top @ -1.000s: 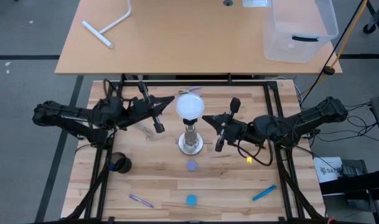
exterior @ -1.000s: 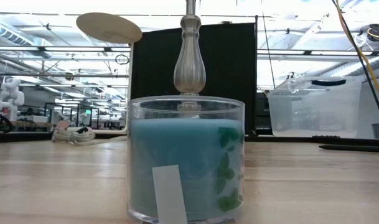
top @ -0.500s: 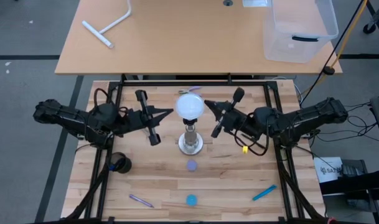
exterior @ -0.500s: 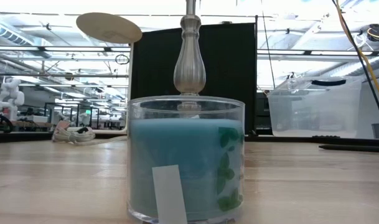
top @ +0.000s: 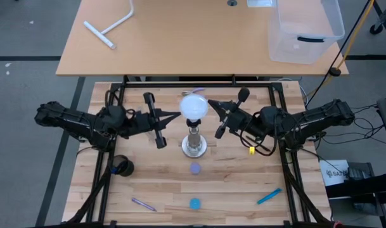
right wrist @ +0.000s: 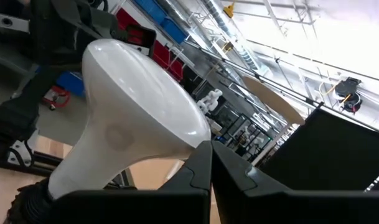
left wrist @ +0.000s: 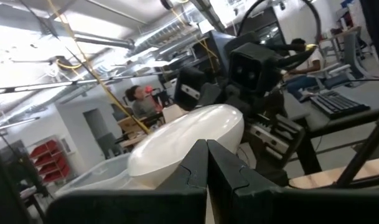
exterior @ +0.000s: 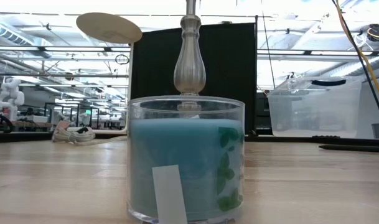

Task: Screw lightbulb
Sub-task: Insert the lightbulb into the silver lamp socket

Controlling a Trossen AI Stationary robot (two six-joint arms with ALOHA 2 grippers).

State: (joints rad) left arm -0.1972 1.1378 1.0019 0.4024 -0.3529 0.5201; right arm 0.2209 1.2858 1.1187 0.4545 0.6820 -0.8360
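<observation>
The white lightbulb (top: 194,106) stands upright with its neck in the silvery socket stand (top: 194,146) at the table's middle; the stand's post (exterior: 189,62) rises behind a blue candle jar in the low view. My left gripper (top: 179,114) is shut at the globe's left side, and the globe (left wrist: 189,146) shows in the lower middle of its wrist view. My right gripper (top: 209,102) is shut at the globe's right side, where the globe (right wrist: 136,102) and its greyish neck show close up. My left gripper lays the tips of its shut fingers (left wrist: 195,163) against the globe's left side (left wrist: 177,158). It comes nearly level from the table's left. The bulb stays upright on the stand. My right gripper lays its shut fingertips (right wrist: 200,163) against the globe's right side (right wrist: 188,138). It comes nearly level from the table's right.
The blue candle jar (exterior: 186,165) stands near the front edge (top: 194,203). A purple disc (top: 195,168), a black cup (top: 122,166), a purple pen (top: 144,204) and a blue pen (top: 269,196) lie on the near half. Black frame rails (top: 199,83) border the table.
My left gripper has swung toward the near edge along the globe's left side. My right gripper has swung toward the far edge along its right side. Both stayed shut. The bulb stands where it was; whether it has turned cannot be told.
</observation>
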